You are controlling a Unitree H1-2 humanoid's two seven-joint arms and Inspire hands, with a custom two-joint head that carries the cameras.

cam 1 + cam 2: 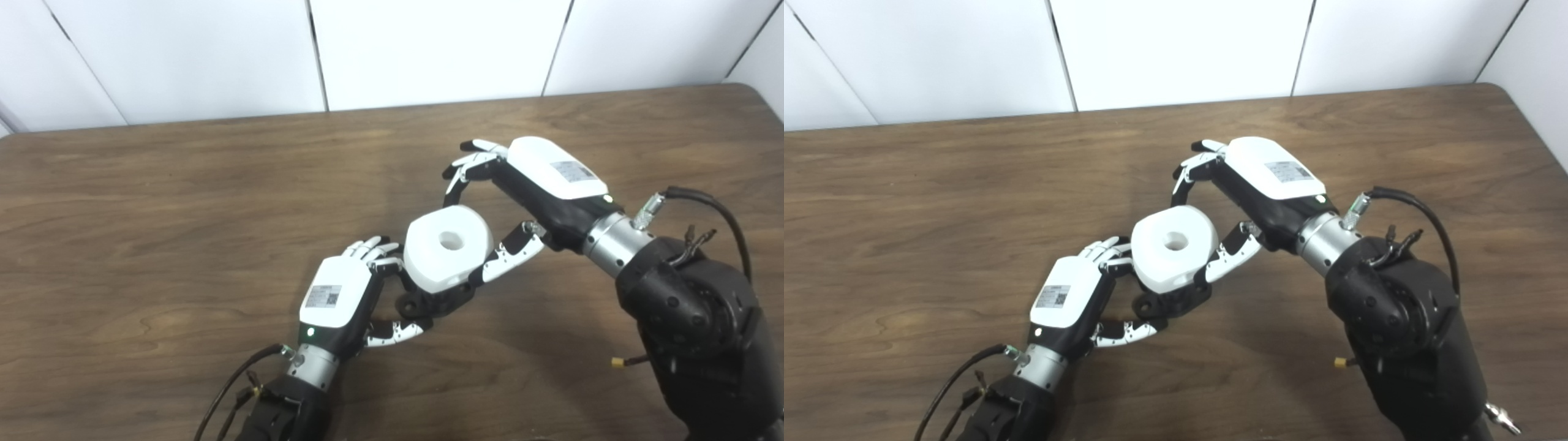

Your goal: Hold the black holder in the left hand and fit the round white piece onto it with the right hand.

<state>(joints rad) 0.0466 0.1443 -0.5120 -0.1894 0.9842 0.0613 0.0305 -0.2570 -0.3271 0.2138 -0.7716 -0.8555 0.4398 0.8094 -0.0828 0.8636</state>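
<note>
Left hand (334, 300) grips black holder (429, 301) above table (153, 245) | right hand (527, 184) grips white piece (448, 245) over holder | looks rigid, smooth, likely slippery: pinch its sides.

Each robot hand, left (334, 297) and right (539, 177), wears a white shell with a label, silver wrist, black forearm, trailing black cable.

A: The table (184, 202) is looking like brown wood, smooth, with dark lines.

B: The white piece (447, 248) is looking like matt plastic, not shiny.

A: The holder (429, 301) is looking black and dull.

B: The hand (551, 177) shell is shining a bit, and its wrist is looking like metal.
</note>
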